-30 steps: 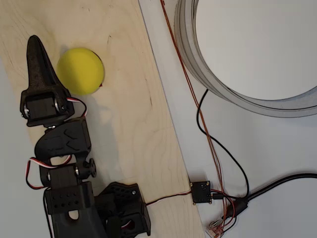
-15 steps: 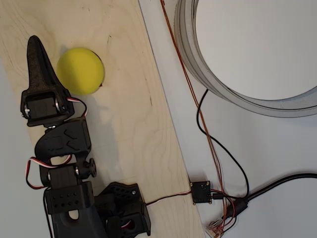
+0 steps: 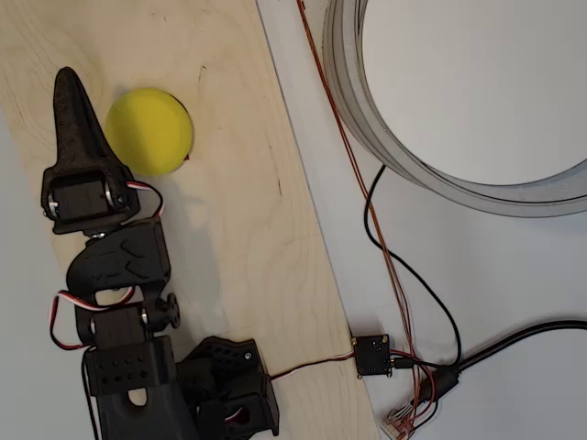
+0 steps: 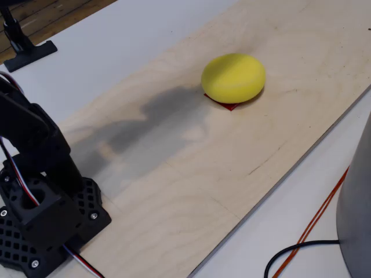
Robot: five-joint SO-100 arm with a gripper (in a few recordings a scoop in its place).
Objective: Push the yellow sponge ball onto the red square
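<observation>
The yellow sponge ball (image 3: 149, 131) rests on the plywood board (image 3: 248, 238), also seen in the fixed view as the ball (image 4: 233, 77). It covers nearly all of the red square, of which only a sliver peeks out at its lower edge (image 3: 186, 159) and a corner shows under the ball (image 4: 227, 105). My black gripper (image 3: 65, 84) stands just left of the ball in the overhead view, pointing up the picture. Its fingers are pressed together into one point with nothing between them. The gripper is held well above the ball's height.
The arm's base (image 4: 40, 214) sits at the board's near end. A large grey ring (image 3: 367, 128) lies off the board to the right, with wires (image 3: 385, 266) and a small connector box (image 3: 371, 355) beside the board edge. A black stand (image 4: 23, 46) is at far left.
The arm has shifted by only a few pixels. The ball stays where it was.
</observation>
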